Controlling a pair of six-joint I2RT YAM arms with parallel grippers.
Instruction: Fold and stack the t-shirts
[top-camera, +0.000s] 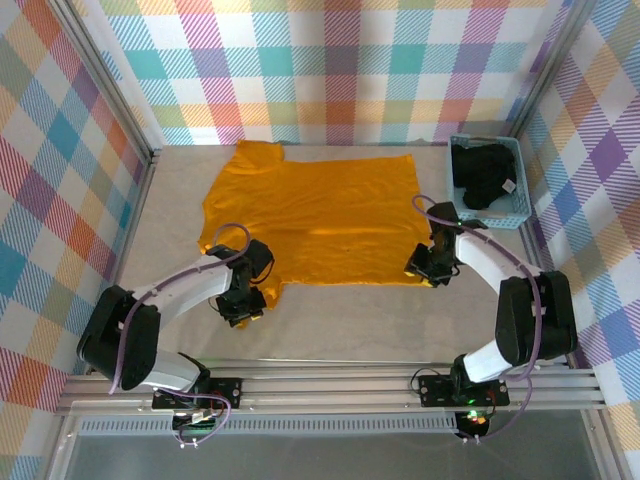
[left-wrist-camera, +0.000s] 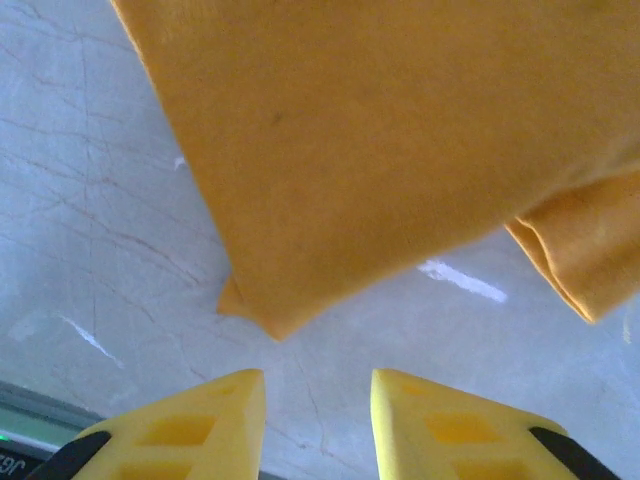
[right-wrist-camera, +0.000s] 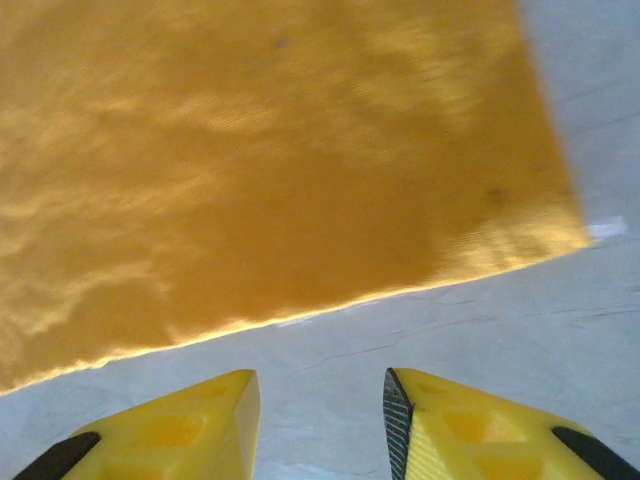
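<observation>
On the desk, the orange shirt lies spread flat. My left fingers are slightly parted and pinch nothing, over bare desk just short of the shirt's near left corner. My right fingers are likewise parted and empty, by the near right hem. The black shirt sits bunched in the basket at the far right.

We see the white-and-black left arm bent low, its yellow wedge-shaped fingers a little apart, holding nothing. The right arm bends inward, its yellow fingers apart too, holding nothing.
</observation>
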